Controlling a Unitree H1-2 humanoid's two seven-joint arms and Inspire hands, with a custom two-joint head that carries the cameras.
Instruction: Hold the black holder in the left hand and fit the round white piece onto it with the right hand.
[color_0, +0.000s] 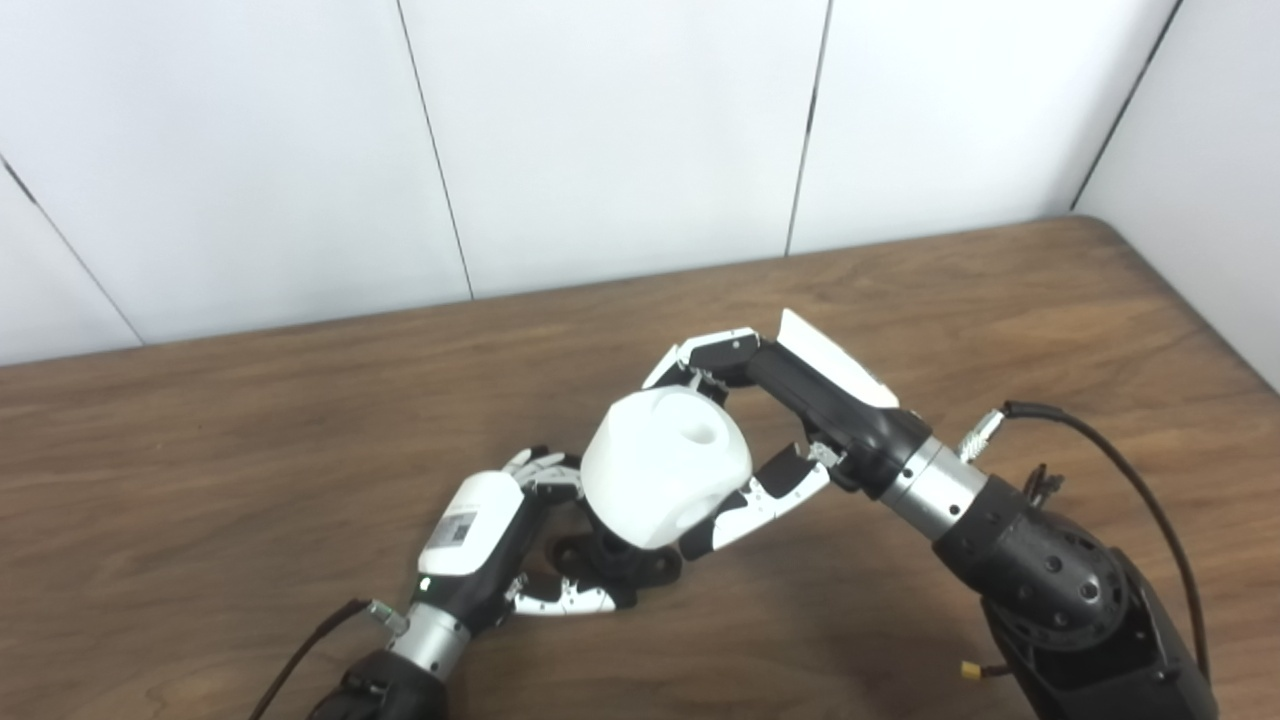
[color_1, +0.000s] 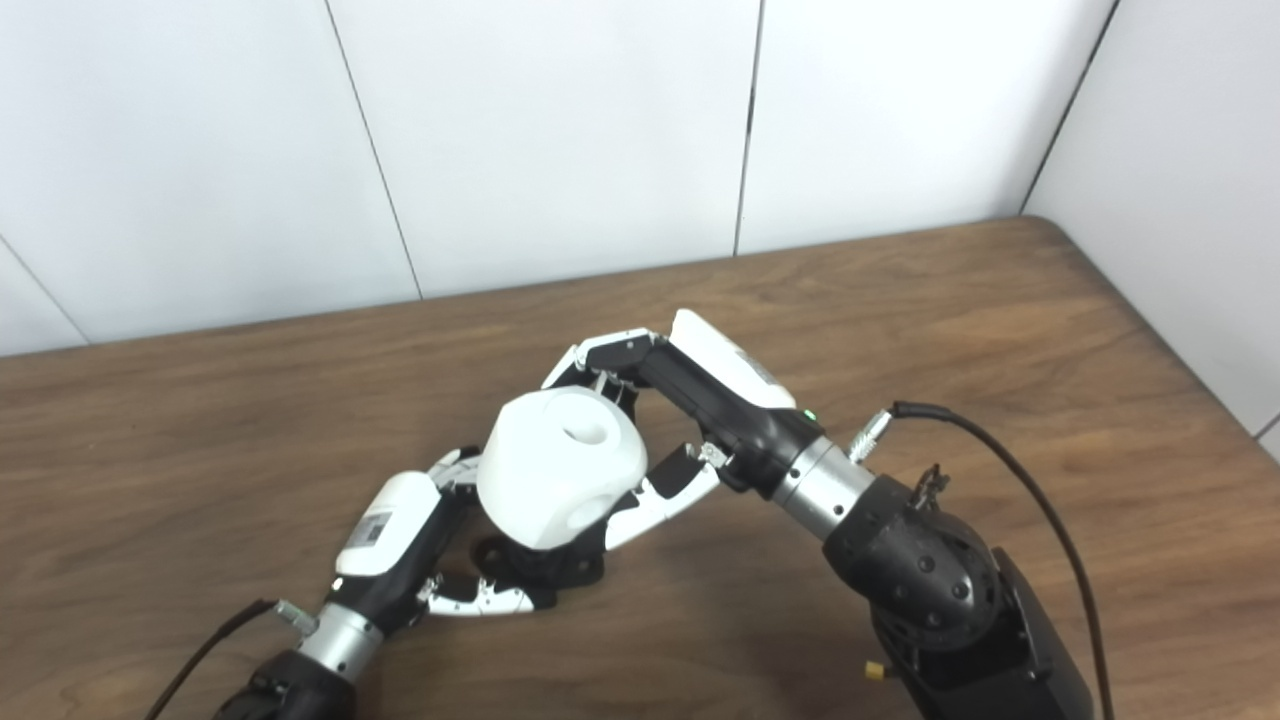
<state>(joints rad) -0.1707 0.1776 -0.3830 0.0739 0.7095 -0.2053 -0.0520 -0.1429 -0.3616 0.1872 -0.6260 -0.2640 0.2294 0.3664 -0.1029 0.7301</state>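
The round white piece (color_0: 665, 465) with a round hole on top sits directly over the black holder (color_0: 620, 562), which rests on the wooden table (color_0: 250, 450). My right hand (color_0: 775, 420) is shut on the white piece, fingers over its far side and thumb under its near right side. My left hand (color_0: 490, 540) lies low at the left and is shut on the black holder, fingers behind it and thumb in front. Most of the holder is hidden under the white piece.
A white panelled wall (color_0: 600, 130) rises behind the table's far edge. The table's right edge (color_0: 1200, 310) runs along a side wall. A black cable (color_0: 1120, 460) loops off my right forearm over the table.
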